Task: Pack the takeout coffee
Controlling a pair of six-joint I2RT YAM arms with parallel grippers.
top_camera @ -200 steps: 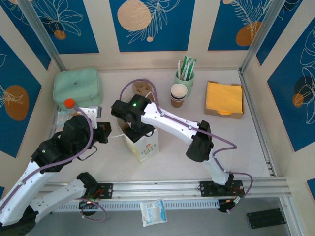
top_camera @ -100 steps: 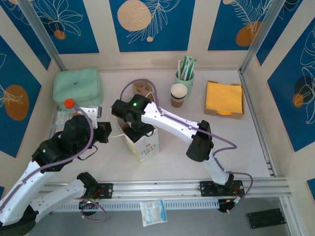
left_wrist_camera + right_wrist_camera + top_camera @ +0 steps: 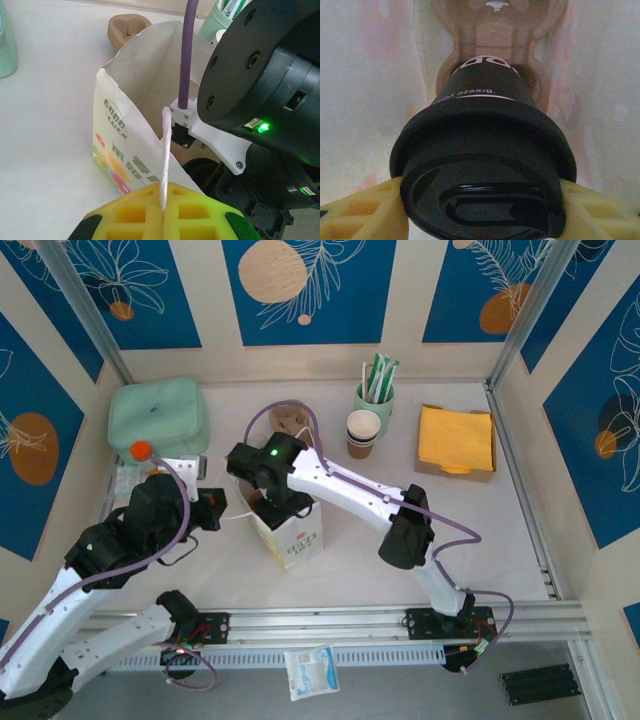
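One takeout coffee (image 3: 481, 102), round black lid (image 3: 487, 165), dark lettered band, clamped in right gripper (image 3: 481, 212), left gripper (image 3: 163, 220) pinching bag handle (image 3: 165, 155).

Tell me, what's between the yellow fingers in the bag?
The lidded takeout coffee, held by the right gripper; the right wrist view shows it.

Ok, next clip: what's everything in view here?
paper bag: one, white, printed, table centre
takeout coffee: one, black lid, inside bag
inner pulp carrier: one, brown, under the coffee
spare pulp carrier: one, brown, behind bag
paper cup stack: one, white-brown, far side
green cup of straws: one, behind the stack
napkins: one pile, orange, far right
lidded box: one, mint green, far left
sachet: one, white-blue, below rail
left pincer: shut on bag's string handle
right pincer: closed on the takeout coffee
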